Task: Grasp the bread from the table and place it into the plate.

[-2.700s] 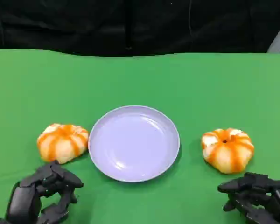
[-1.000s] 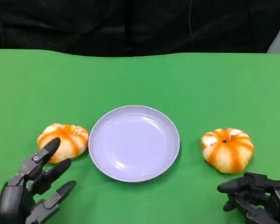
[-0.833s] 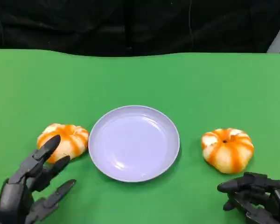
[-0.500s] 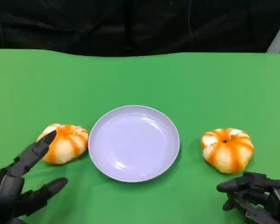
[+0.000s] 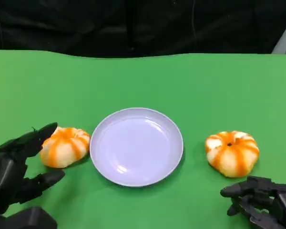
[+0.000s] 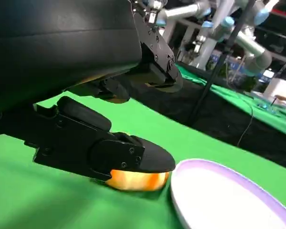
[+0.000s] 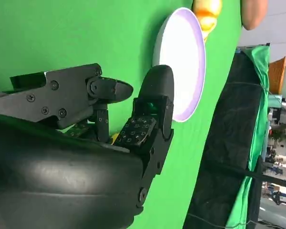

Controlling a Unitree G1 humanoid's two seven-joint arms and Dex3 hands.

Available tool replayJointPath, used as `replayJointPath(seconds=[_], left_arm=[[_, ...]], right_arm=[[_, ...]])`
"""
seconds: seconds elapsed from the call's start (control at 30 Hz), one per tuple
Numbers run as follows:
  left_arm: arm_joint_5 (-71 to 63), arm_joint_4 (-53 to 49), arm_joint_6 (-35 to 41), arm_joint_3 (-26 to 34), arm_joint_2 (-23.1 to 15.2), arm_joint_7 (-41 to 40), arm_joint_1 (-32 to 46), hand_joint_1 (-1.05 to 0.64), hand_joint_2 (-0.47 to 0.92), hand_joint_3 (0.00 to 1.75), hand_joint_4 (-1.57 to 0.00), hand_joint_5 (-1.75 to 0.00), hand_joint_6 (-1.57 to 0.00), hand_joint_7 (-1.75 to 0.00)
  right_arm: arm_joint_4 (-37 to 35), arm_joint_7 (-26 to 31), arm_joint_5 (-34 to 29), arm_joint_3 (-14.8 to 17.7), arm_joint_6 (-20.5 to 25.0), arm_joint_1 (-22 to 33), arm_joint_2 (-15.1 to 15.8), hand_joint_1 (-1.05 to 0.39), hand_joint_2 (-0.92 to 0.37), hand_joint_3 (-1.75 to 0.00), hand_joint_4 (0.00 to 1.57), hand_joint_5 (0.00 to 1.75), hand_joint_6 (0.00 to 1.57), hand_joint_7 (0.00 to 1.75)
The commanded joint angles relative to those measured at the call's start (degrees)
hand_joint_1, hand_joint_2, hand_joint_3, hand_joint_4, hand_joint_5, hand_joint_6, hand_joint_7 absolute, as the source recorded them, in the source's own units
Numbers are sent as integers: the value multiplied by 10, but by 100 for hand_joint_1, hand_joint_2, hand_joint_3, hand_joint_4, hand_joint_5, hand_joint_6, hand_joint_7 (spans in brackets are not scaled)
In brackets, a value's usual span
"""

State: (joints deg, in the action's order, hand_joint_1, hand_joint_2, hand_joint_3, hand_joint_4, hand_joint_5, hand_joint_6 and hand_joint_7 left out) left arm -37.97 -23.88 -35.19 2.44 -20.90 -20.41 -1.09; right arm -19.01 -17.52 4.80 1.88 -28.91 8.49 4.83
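Green cloth covered the table (image 5: 143, 81), with a black curtain (image 5: 133, 24) hanging behind its far edge. At the middle of the table sat a pale lilac plate (image 5: 136, 146), nothing on it. Two round buns with orange stripes lay on the cloth to either side of it: the left bread (image 5: 64, 146) just beside the plate's rim, the right bread (image 5: 232, 153) a little apart from the rim.

The left hand (image 5: 14, 174) was at the near left, its fingers (image 5: 31, 140) spread wide; one reached over the outer edge of the left bread and another lay low on the near side of it. The left wrist view showed the bun's glowing orange side (image 6: 133, 180) under a black finger, next to the plate (image 6: 219, 195); whether the finger touched the bun could not be told. The right hand (image 5: 262, 200) rested near the right bread, fingers curled in with nothing in them, apart from the bun.
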Motion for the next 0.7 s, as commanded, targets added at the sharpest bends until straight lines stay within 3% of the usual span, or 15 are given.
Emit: replayJointPath(seconds=[0.03,0.7], left_arm=[[-46,-34,43,-42,-36,-13,-53,-74,92,27,-47,0,-55,-4],[-35,-59,65,-92,-59,-40,-78,-77,92,27,-48,0,-59,-2]], right_arm=[[1,-3,11,3,-5,2,3,-1,-92,-36,77,125,96,61],[3,-1,9,3,-5,3,3,-1,-92,-36,77,125,96,61]])
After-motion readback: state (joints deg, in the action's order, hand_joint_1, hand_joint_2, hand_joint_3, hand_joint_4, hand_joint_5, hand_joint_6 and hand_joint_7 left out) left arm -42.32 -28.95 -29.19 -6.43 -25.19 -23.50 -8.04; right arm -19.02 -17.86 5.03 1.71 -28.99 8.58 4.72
